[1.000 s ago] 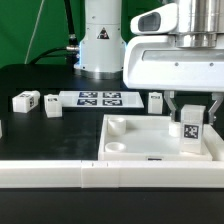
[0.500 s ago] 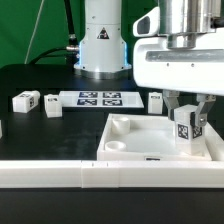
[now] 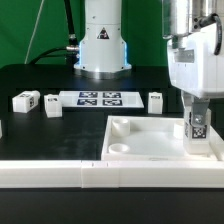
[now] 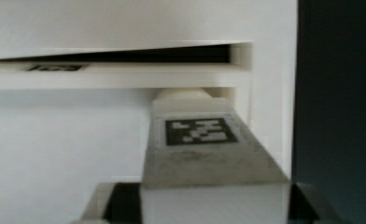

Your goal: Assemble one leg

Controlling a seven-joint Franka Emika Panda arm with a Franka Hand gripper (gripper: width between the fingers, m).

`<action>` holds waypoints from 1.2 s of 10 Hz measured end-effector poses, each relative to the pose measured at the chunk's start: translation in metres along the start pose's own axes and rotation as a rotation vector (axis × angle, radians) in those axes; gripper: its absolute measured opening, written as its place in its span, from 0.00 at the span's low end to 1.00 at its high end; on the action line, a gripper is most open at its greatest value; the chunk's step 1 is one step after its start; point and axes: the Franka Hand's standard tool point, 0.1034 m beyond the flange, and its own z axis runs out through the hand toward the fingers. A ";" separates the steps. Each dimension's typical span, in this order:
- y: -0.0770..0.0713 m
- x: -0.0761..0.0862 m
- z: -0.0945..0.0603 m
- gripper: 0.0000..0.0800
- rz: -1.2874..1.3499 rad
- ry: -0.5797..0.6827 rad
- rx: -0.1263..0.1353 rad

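- gripper closed on the leg, fingers clamped on two opposite side faces; wrist view shows the leg straight below the camera, tag face readable, grey finger in the foreground
- leg hangs upright, lower end down inside the tray-like piece, at the corner nearest the gripper on the exterior view's right; whether it touches the floor or sits in a socket: cannot tell
- handling, judged: small rigid plastic post, light, no flex; smooth faces, so could slip or twist in the pads if pushed hard against a socket; hold on flat parallel sides near mid-height or upper part looks right, leaves the lower end free to seat
- just around the gripper: tray-like piece wall and floor, white, low rim; wrist view shows its rim edge just beyond the leg
- farther along the tray, away from the gripper: round corner socket, empty
- beyond the tray, near the gripper on the black table: another leg standing loose
- farther still: marker board flat on the table
- well apart from the gripper, toward the exterior view's left: two more spare legs and
- farthest: robot base
- step judged: seating the leg into the corner, not done
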 end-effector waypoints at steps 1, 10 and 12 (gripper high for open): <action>0.000 0.000 0.000 0.37 0.096 -0.009 0.000; -0.005 -0.010 -0.004 0.81 -0.372 -0.013 0.005; -0.005 -0.013 -0.004 0.81 -0.630 0.001 0.001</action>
